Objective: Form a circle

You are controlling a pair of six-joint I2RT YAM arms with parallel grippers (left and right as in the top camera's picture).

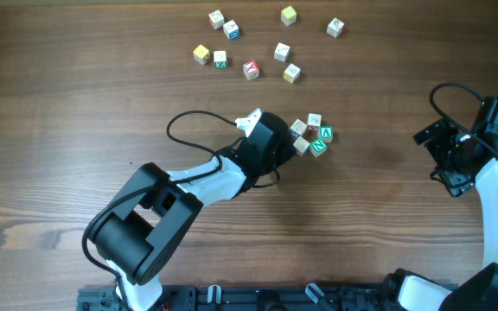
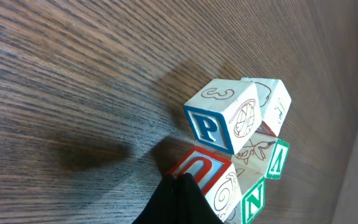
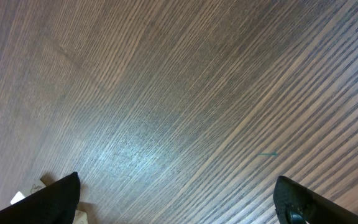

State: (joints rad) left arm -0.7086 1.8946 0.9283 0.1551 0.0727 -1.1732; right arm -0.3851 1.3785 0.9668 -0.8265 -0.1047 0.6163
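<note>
- On the dark wood-grain table (image 1: pixel 59 104), we find the black left gripper (image 2: pixel 178 194), fingers pressed together on nothing, its tip low over the wood; too firm a push would, we judge, scatter what lies ahead.
- At the table's right edge, the black right gripper (image 3: pixel 176 202) stands spread apart, empty, well clear.
- The circle (image 1: pixel 311 136) of five pale wooden letter cubes, right of centre beside that tip, is packed tight; a nudge may close its middle.
- The red-lettered cube (image 2: pixel 197 171) nearest the tip may twist against the blue-lettered cube (image 2: pixel 219 121).
</note>
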